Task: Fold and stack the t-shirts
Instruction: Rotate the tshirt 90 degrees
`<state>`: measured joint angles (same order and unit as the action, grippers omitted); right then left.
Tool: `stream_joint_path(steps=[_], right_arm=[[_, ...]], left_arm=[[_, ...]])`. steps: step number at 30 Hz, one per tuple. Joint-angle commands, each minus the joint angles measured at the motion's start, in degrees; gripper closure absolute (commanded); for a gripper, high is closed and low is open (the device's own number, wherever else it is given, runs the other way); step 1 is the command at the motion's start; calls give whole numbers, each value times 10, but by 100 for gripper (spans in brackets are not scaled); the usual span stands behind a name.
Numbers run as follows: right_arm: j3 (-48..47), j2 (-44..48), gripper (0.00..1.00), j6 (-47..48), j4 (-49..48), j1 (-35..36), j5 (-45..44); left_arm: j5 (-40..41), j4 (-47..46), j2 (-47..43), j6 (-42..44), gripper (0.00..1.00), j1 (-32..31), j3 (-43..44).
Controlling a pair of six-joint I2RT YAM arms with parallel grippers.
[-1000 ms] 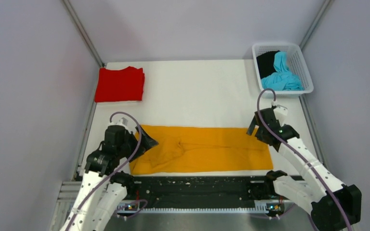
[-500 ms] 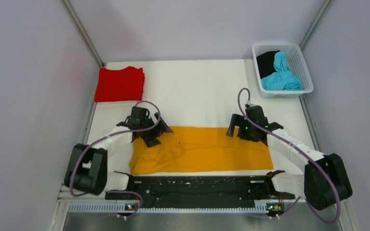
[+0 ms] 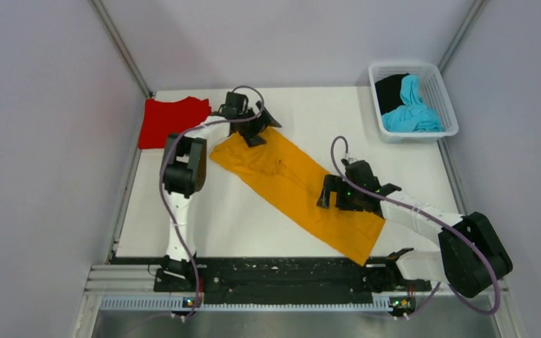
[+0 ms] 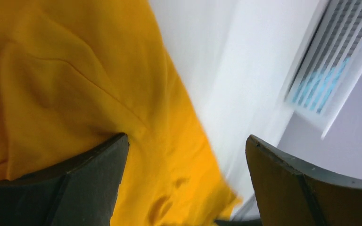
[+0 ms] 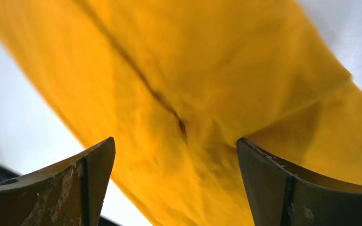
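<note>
The orange-yellow t-shirt (image 3: pixel 289 186), folded into a long strip, lies diagonally from upper left to lower right on the white table. My left gripper (image 3: pixel 262 130) is open over its upper left end, beside the folded red t-shirt (image 3: pixel 172 123). Its wrist view shows orange cloth (image 4: pixel 75 84) between the spread fingers (image 4: pixel 94 179). My right gripper (image 3: pixel 324 197) is open over the strip's lower half. Its wrist view is filled with orange cloth (image 5: pixel 207 70). The cyan-blue t-shirt (image 3: pixel 412 113) and the black t-shirt (image 3: pixel 389 91) lie crumpled in the basket.
A white mesh basket (image 3: pixel 445 98) stands at the back right corner and shows blurred in the left wrist view (image 4: pixel 330 61). Grey walls enclose the table on three sides. A black rail (image 3: pixel 282 271) runs along the near edge.
The left arm has swung far back toward the red shirt and the strip's left end went with it. The strip has turned from level to diagonal. The right gripper has moved left and nearer.
</note>
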<state>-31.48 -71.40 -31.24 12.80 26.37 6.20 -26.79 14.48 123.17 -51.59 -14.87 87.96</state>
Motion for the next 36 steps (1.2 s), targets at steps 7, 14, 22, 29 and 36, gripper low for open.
stream_joint_path(steps=[7,14,22,29,36], right_arm=[[16,-62,1,-37,-83,155,204],[-55,-195,1,-3,-130,193,233],[-95,-177,1,-3,-100,195,191],[-94,-50,1,-30,-65,196,134],[-54,139,1,-68,42,195,55]], left_arm=[[0,-280,432,-242,1,-87,554],[116,-289,472,-214,1,-122,582],[154,-326,490,-198,1,-113,597],[144,-286,412,-110,1,-103,600],[100,-201,223,-1,1,-81,554]])
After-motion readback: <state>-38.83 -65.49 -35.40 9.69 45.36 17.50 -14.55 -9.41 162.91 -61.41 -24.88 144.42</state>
